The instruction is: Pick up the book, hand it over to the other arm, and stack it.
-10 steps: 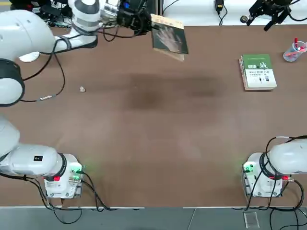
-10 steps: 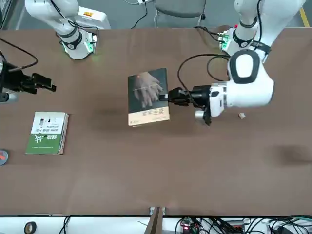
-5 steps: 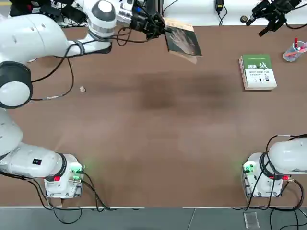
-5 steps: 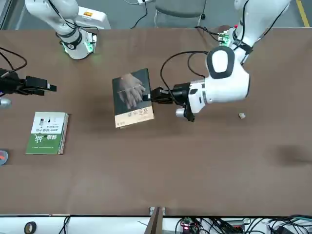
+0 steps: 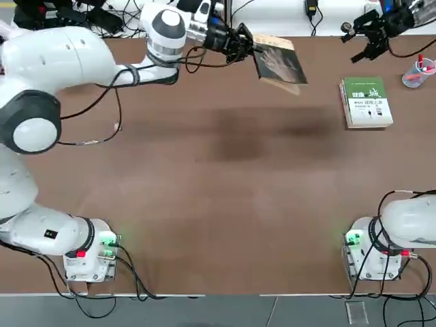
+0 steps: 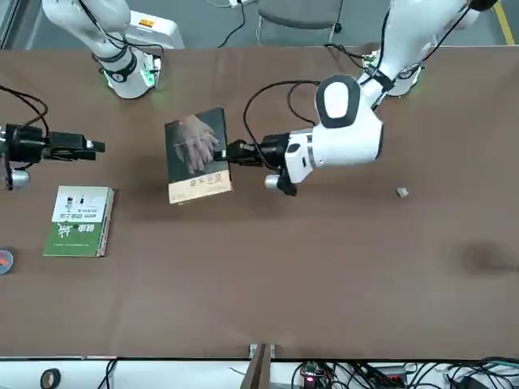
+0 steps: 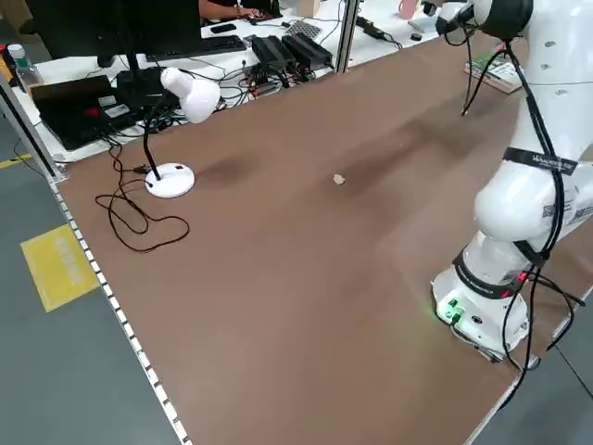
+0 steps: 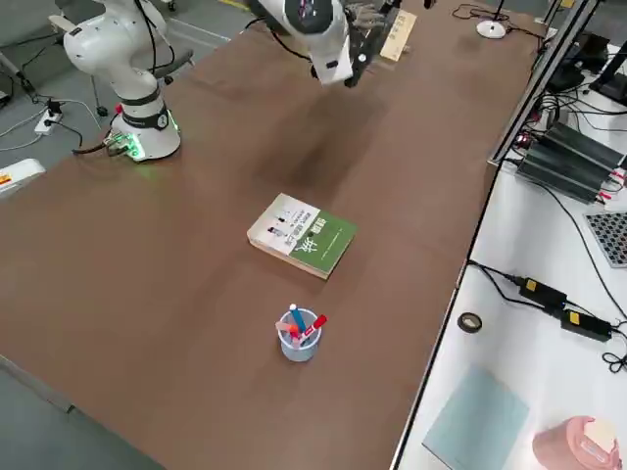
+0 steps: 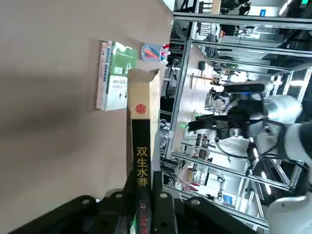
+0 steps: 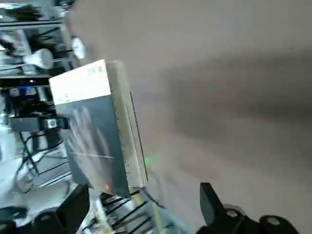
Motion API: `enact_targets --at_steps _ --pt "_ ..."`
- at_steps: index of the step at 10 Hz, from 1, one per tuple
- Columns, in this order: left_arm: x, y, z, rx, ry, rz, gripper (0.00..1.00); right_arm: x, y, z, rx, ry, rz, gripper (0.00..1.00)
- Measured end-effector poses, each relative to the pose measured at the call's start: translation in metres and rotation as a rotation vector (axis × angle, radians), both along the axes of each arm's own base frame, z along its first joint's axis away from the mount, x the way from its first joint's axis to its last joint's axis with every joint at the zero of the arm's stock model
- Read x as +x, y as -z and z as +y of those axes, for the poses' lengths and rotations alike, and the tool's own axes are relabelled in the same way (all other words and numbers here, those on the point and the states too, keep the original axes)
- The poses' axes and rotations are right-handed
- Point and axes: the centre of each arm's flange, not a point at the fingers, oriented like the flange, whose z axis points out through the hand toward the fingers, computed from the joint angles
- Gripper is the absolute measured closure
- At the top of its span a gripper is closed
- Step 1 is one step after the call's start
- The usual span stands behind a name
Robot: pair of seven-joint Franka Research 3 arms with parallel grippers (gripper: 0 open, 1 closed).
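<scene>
In the top view, the right gripper [image 5: 371, 33] beyond the green-and-white book [image 5: 366, 102] is partly cut by the picture's upper edge, as is its arm. The book [image 8: 388, 27] is mostly hidden behind the left arm in the right side view. The tiny speck [image 6: 401, 192] on the bench [image 6: 324, 275] is too small to identify.

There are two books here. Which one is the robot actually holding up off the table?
The dark grey-green book with the pale hand picture, clamped in the left end effector. The green-and-white book lies flat on the table, untouched.
</scene>
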Motion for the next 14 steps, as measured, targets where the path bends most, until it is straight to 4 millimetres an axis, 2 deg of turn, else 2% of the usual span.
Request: enact_targets --at_steps 4,8,10,14 --pt "0.013 -0.004 -0.013 -0.040 0.004 -0.025 0.84 -0.008 0.053 -0.021 0.187 0.022 0.021 0.00" --pt "0.013 -0.003 -0.033 -0.072 0.043 -0.096 0.84 -0.017 0.100 -0.044 0.364 0.051 0.031 0.00" --pt "0.012 0.003 -0.041 -0.082 0.059 -0.122 0.84 -0.018 0.115 -0.043 0.428 0.072 0.042 0.00" --pt "0.000 0.014 -0.068 -0.081 0.064 -0.139 0.84 -0.025 0.129 -0.033 0.501 0.100 0.051 0.00"
